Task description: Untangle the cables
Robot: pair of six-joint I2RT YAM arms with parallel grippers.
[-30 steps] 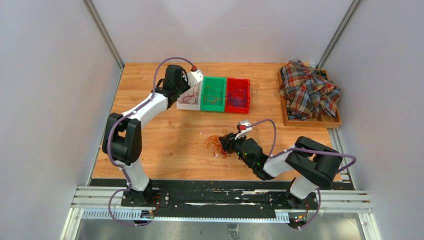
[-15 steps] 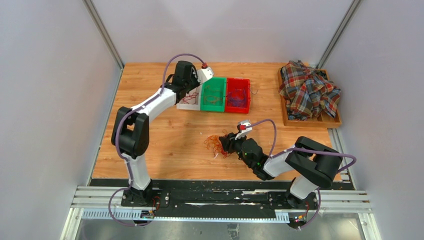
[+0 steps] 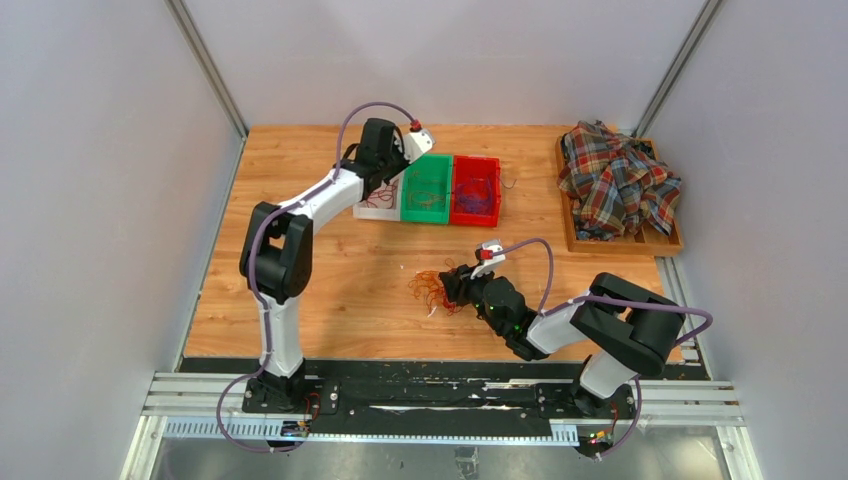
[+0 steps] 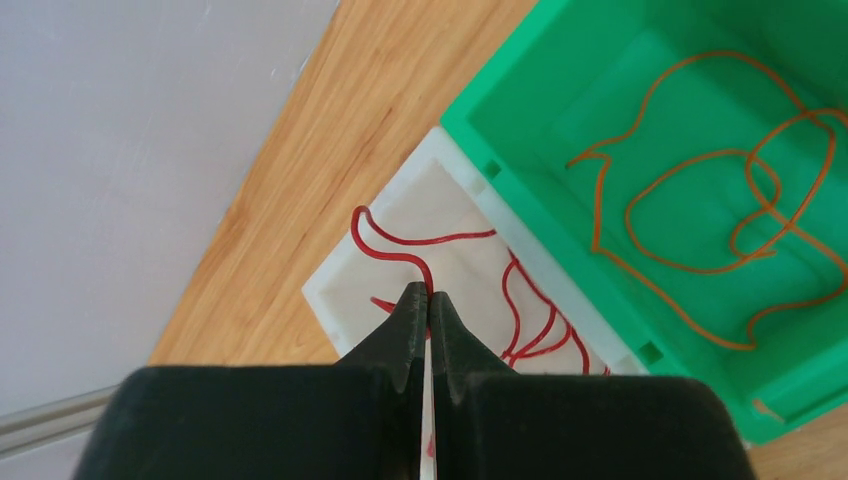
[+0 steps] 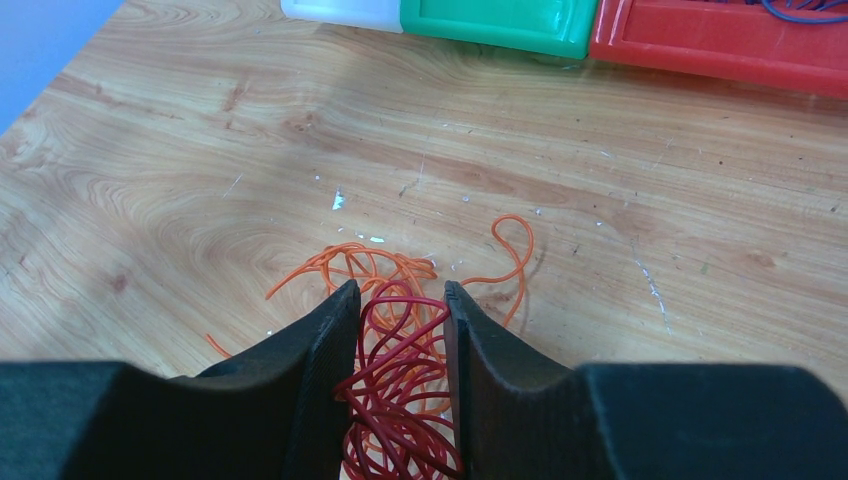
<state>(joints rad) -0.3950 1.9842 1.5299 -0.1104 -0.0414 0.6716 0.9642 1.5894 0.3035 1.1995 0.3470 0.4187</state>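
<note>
A tangled bunch of red and orange cables (image 3: pixel 430 288) lies mid-table. My right gripper (image 3: pixel 449 289) holds it, part open; in the right wrist view its fingers (image 5: pixel 320 340) press the red loops (image 5: pixel 400 370), and the orange loops (image 5: pixel 370 265) spread out ahead. My left gripper (image 3: pixel 380 188) hangs over the white bin (image 3: pixel 372 208), shut on a red cable (image 4: pixel 400 245) that trails into that bin (image 4: pixel 345 285) onto other red cables (image 4: pixel 530 320). An orange cable (image 4: pixel 700 200) lies in the green bin (image 4: pixel 520 120). Purple cable (image 5: pixel 800 10) lies in the red bin (image 5: pixel 720 40).
The white, green (image 3: pixel 427 188) and red (image 3: pixel 475 190) bins stand in a row at the back centre. A plaid shirt (image 3: pixel 615 180) is heaped on a wooden tray (image 3: pixel 672 243) at the back right. Grey walls enclose the table.
My left arm has swung right and further back over the white bin, carrying the red cable. My right arm and the bunch have not moved.
</note>
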